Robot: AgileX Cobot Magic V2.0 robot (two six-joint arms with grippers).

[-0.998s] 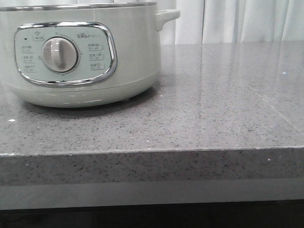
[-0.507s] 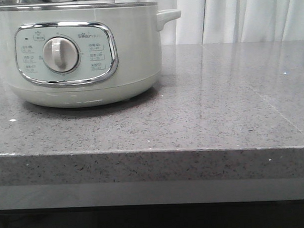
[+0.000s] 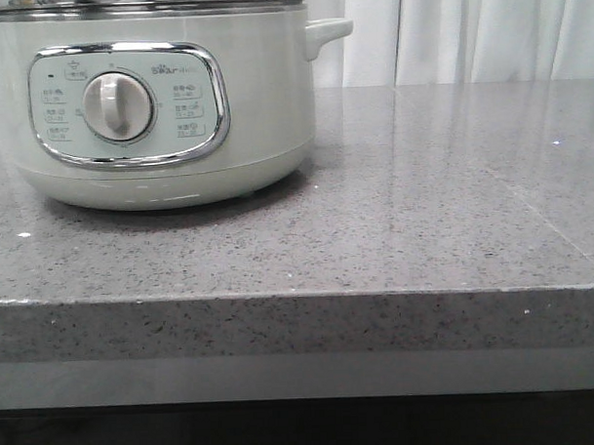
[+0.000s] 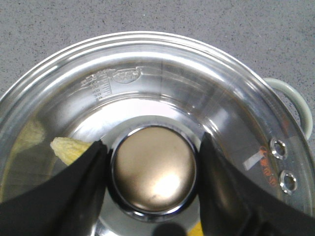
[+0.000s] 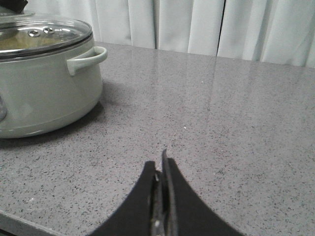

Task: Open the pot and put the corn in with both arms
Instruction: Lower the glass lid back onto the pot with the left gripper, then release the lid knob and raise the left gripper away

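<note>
The pale grey-green pot (image 3: 167,120) stands at the back left of the counter, with its metal-rimmed glass lid (image 3: 143,1) on it. In the left wrist view my left gripper (image 4: 152,140) is over the lid (image 4: 162,73), with its black fingers (image 4: 83,172) against both sides of the round metal knob (image 4: 153,169). The yellow corn (image 4: 69,147) lies inside the pot and shows through the glass. My right gripper (image 5: 161,164) is shut and empty, low over the counter to the right of the pot (image 5: 44,88).
The grey speckled counter (image 3: 423,199) stretches to the right of the pot, with its front edge (image 3: 300,296) near the camera. White curtains (image 3: 485,30) hang behind. The pot's side handle (image 5: 88,56) sticks out towards the right arm.
The lid has come down onto the pot. A second ago the rim was bare, half a second ago the lid hung just above it, and now it rests on it.
</note>
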